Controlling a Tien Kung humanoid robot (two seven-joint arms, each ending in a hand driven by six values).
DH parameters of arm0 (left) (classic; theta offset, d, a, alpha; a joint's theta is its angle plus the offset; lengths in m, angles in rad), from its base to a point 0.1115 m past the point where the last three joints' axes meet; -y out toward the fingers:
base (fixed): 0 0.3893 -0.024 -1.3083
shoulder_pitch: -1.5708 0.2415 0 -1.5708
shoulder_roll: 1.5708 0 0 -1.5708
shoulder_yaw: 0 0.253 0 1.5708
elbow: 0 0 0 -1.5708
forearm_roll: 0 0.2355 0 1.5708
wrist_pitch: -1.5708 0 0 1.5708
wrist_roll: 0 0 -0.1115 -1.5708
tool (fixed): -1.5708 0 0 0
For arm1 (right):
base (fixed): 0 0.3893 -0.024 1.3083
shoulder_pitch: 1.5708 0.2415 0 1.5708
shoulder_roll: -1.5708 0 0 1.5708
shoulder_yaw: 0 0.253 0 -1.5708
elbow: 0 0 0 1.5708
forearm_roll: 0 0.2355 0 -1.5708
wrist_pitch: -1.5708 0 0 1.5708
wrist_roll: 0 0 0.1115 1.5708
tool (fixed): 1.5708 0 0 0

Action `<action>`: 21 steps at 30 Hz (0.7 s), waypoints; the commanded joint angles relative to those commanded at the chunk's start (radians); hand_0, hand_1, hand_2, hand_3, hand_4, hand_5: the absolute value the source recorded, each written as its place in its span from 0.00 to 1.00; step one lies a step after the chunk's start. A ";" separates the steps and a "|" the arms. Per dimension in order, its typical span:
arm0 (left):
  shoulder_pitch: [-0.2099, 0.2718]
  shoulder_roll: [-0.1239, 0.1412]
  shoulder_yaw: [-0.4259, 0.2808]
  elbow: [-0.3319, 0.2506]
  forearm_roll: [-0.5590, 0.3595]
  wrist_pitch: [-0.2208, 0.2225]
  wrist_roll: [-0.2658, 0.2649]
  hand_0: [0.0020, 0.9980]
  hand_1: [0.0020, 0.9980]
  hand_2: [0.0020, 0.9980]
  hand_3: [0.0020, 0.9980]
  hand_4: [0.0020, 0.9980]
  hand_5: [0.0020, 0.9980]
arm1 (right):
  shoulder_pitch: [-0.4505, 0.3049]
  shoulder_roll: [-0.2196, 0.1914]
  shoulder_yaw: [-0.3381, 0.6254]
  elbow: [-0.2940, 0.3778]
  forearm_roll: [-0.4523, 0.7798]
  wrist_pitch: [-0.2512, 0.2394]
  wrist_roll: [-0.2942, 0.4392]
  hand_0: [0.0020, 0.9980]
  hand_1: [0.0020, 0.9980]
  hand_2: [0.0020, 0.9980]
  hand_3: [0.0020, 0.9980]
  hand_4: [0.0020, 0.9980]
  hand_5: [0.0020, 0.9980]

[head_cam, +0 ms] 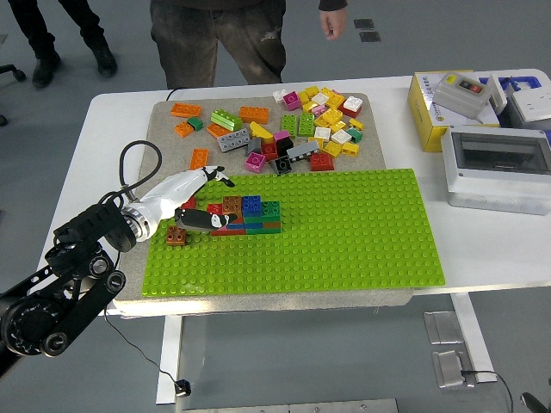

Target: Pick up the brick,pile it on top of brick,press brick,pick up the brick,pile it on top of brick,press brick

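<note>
A: Where's the brick stack?

B: The stack of bricks (245,215) sits pressed onto the green baseplate (344,232), near its left end: red, brown, blue and green pieces in a tight cluster. A lone brown brick (176,237) stands just to the left, apart from it.

A: And the hand?

B: The left hand (202,202) reaches in from the left, white fingers (194,182) stretched over the cluster's edge, thumb low against the red piece. Whether it grips a brick or only presses, I cannot tell; the fingers hide the contact.

A: What could go wrong?

B: If the studs aren't aligned, pushing down could skew the brick or leave it half seated. A sideways shove might drag the baseplate across the grey mat (172,116) on the counter (103,129). The loose brick pile (314,129) beyond is well clear.
</note>
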 joint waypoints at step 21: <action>0.076 0.086 -0.027 -0.308 -0.066 -0.048 0.113 1.00 0.97 0.97 0.69 0.84 0.56 | -0.008 -0.004 0.011 0.000 0.004 0.001 -0.003 0.73 0.69 0.71 0.80 0.61 0.98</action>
